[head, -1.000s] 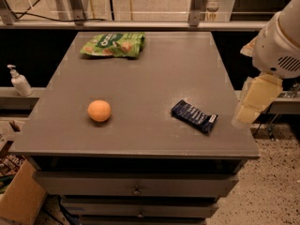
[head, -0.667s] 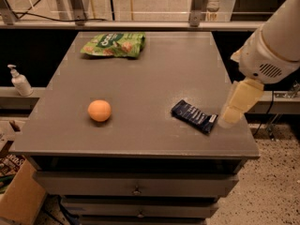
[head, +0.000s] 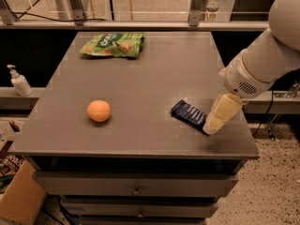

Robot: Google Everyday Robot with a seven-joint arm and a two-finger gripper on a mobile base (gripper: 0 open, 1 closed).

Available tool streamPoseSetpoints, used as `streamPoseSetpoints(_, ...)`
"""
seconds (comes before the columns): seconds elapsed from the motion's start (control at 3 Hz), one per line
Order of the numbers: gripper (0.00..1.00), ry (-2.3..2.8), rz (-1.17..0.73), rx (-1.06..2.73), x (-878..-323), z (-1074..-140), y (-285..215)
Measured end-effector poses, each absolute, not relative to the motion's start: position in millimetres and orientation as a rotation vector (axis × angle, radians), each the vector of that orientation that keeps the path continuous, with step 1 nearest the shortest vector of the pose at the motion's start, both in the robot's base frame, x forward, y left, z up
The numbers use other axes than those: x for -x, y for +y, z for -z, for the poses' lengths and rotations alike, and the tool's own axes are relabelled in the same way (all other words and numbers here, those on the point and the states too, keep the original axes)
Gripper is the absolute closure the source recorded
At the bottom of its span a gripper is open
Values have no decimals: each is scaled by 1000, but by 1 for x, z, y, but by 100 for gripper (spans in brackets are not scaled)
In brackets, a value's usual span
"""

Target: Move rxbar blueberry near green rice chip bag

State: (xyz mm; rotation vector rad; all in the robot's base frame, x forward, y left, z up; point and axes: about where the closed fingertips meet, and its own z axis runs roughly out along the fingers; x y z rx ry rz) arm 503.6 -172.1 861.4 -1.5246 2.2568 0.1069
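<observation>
Your gripper (head: 212,125) low at the table (head: 154,78) front right, hiding the right end of the rxbar blueberry (head: 186,112), its grip you cannot tell, green rice chip bag (head: 114,44) well apart at back left.

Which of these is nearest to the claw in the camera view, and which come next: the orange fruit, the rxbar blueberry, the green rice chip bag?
The claw is low at the front right of the table.
1. rxbar blueberry: right next to the claw, on its left.
2. orange fruit: front left of the table.
3. green rice chip bag: far back edge, left of centre.
</observation>
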Motion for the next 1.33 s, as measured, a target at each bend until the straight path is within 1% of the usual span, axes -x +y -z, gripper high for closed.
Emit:
streamPoseSetpoints(0.67,0,2271,-216,1449,-513,-826,-163)
streamPoseSetpoints(1.0,16,2284,-261,1415,-512,-817,-160)
streamPoseSetpoints(1.33,39,2296,-287,1384,-510,-817,-160)
